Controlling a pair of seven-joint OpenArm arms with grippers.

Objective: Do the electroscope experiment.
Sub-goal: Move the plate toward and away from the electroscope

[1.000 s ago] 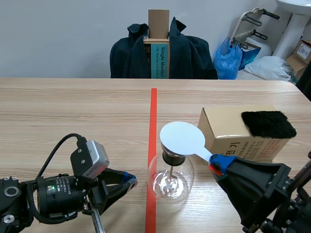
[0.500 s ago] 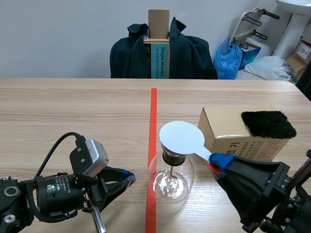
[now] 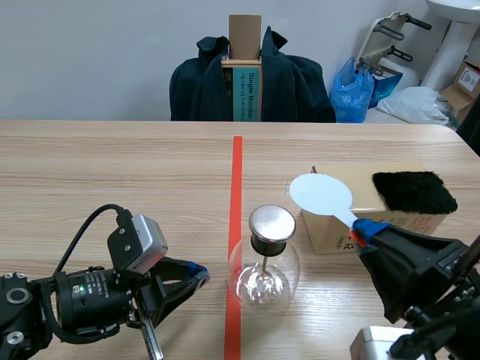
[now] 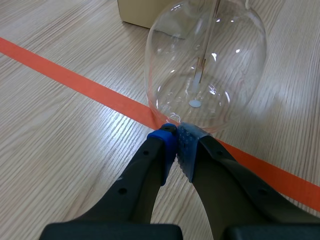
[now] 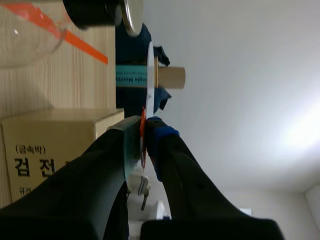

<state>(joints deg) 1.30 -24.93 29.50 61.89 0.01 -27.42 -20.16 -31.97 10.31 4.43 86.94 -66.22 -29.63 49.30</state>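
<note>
my left gripper point(image 4: 177, 145) is closed on nothing, its tips right at the foot of the flask point(image 3: 264, 274), which stands on the tape line point(image 3: 237, 172). my right gripper point(image 3: 362, 230) is clamped on the paddle point(image 3: 321, 195), whose disc is raised just beside the flask's cap point(image 3: 271, 223), in front of the box point(image 3: 322, 229) with the cloth point(image 3: 414, 191) on top.

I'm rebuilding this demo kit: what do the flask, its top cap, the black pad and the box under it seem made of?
Flask: clear glass by the look, transparent with bright highlights.
Top cap: probably metal, silvery with a dull brushed sheen.
Black pad: looks like fur or fleece, matte with a fuzzy edge.
Box: plain brown cardboard, matte.
</note>
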